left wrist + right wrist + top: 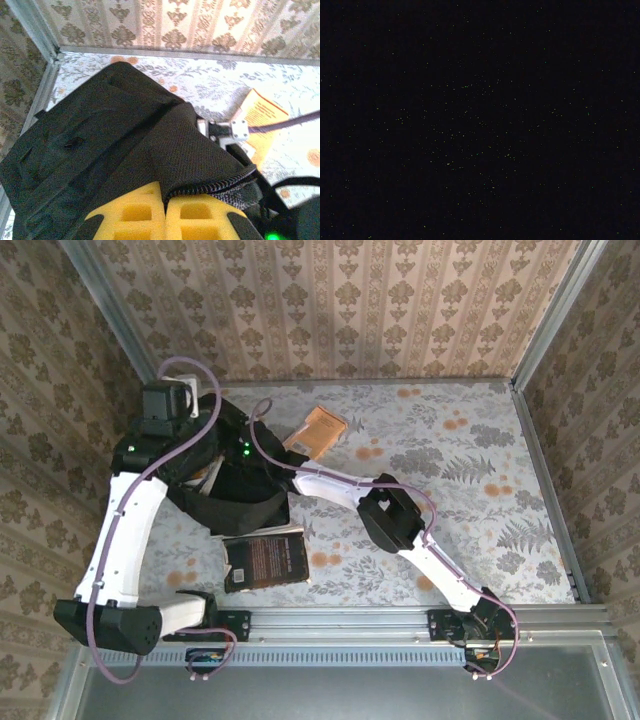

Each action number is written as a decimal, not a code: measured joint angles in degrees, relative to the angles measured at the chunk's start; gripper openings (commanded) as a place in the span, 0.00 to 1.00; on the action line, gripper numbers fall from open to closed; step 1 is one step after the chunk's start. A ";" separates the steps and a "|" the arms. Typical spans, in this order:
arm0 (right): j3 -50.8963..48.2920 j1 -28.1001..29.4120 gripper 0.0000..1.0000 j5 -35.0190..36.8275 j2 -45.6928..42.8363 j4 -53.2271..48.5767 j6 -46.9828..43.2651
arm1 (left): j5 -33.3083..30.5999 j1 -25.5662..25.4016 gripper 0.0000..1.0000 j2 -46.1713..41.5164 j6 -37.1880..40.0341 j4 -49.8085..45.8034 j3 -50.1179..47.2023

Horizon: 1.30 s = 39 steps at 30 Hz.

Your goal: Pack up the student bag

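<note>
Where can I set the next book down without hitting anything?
Widest bare patch: the right half of the table, between the right arm and the right wall. A smaller one lies beyond the orange booklet, along the back wall. Crowded at left: student bag, left arm, dark book.

The student bag is seen as plain black. The table is patterned with grey foliage and orange blooms. At 2 o'clock from the bag, an orange booklet is shown. Yellow pads are worn by the left gripper.
</note>
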 measured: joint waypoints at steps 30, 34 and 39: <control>-47.23 -18.29 0.28 -5.53 -40.81 -0.35 -25.77 | 18.47 18.62 0.00 23.67 -19.91 13.49 17.81; -36.63 -19.41 0.00 -5.35 -31.98 -6.91 -26.75 | 19.32 18.60 0.00 23.71 -20.11 13.49 17.79; -17.03 -19.93 0.00 -4.92 -16.13 -18.36 -26.77 | 20.22 18.60 0.00 22.91 -20.37 13.86 16.96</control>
